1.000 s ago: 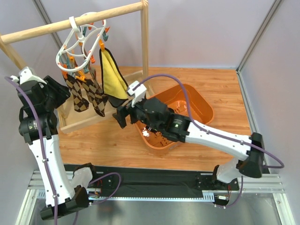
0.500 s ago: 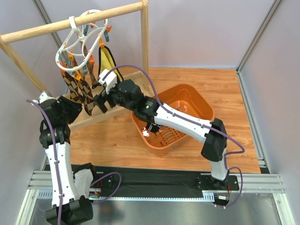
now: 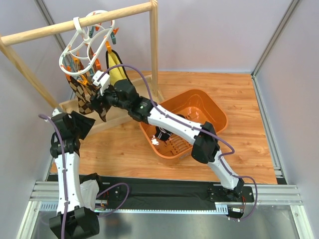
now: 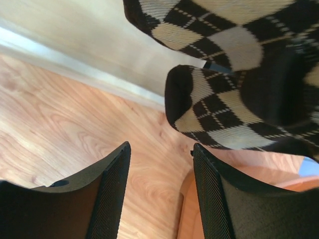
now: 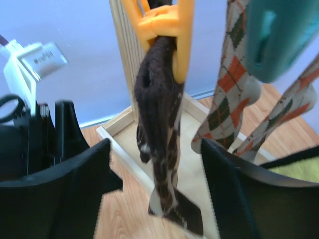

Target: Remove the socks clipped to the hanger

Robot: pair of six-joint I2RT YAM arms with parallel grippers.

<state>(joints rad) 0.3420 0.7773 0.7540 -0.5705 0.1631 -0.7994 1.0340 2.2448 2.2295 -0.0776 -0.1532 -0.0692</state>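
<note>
Orange basket [image 3: 219, 113]: one, on the table [image 3: 114, 154]. I see a small white item on its slotted floor but cannot identify it.
Wooden tray [image 3: 119, 115]: one, at the foot of the wooden rail [image 3: 60, 27]; the socks hang over it.
Hanger [image 3: 82, 47]: one, hooked on the rail.
Socks: from above I count two argyle socks [image 3: 82, 99] and one black-and-yellow cloth [image 3: 115, 69], all clipped to the hanger.
Right gripper [image 5: 154, 149]: jaws wide, one on each side of a dark sock [image 5: 159, 114] hanging from an orange clip [image 5: 159, 22]; gripping nothing.
Left gripper [image 4: 160, 154]: jaws apart, empty, just below the argyle toes.
</note>
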